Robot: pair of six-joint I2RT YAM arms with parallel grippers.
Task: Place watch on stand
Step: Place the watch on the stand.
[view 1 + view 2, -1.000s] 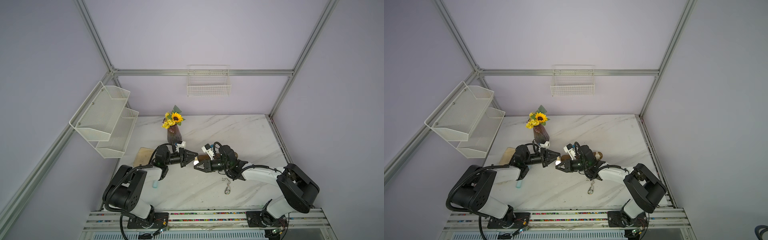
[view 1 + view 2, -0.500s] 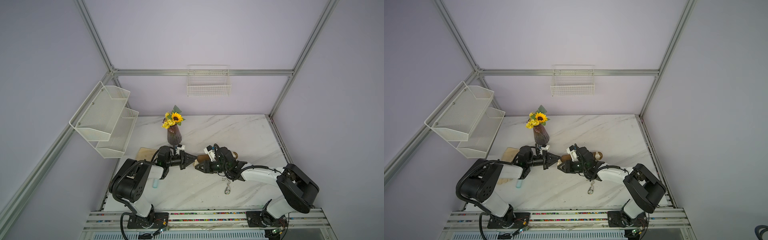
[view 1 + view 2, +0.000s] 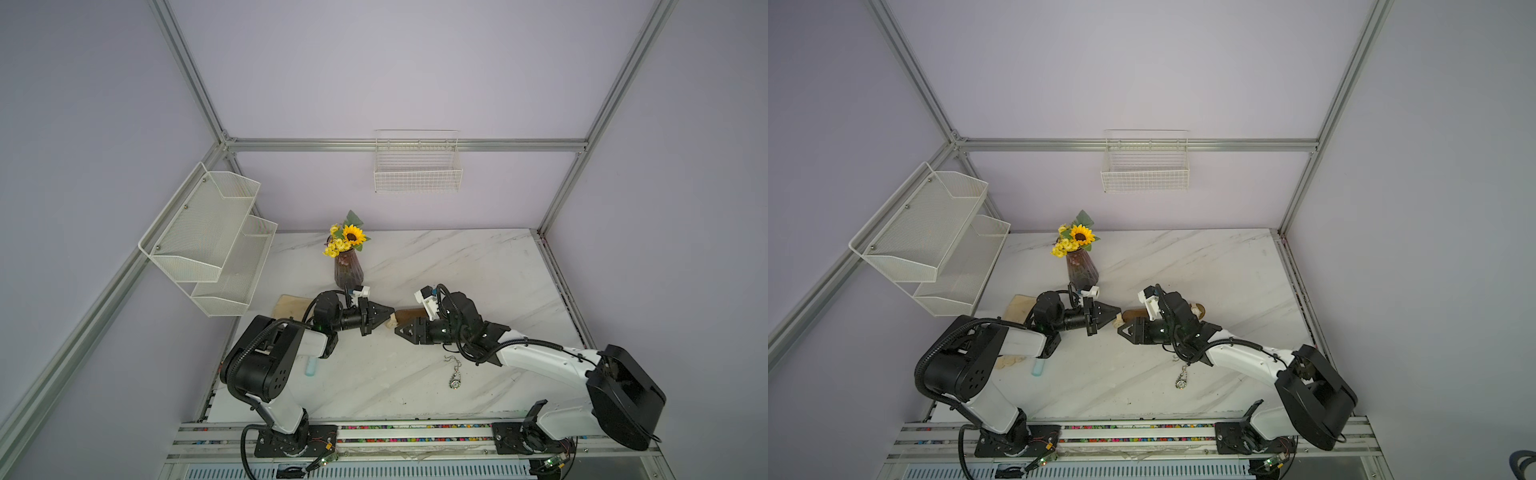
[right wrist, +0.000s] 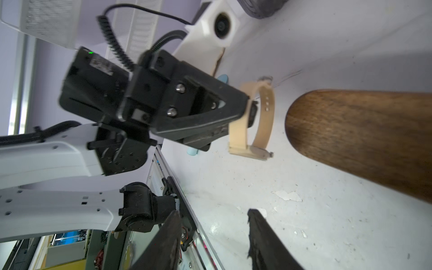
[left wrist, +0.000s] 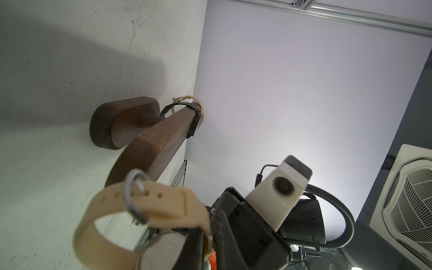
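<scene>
**Finding 1.** The right tool, nearly closed 1 second ago, now has its jaws apart and holds nothing. In a top view it sits beside the left tool, tip to tip but apart.

**Finding 2.** The left tool stays clamped on the watch, pinching the beige strap by the case. The buckled loop stands open ahead of its tip.

**Finding 3.** The rounded bar end of the stand lies just beyond the loop and is not yet inside it. At the bar's far end, well beyond the left tool, 2 other straps already sit around it.

**Assessment.** The watch now appears to rest with the left tool alone. Placement is not done: the loop must still be lined up and slid over the bar end. The stand is unheld on the desk and may shift if the strap catches it.
</scene>
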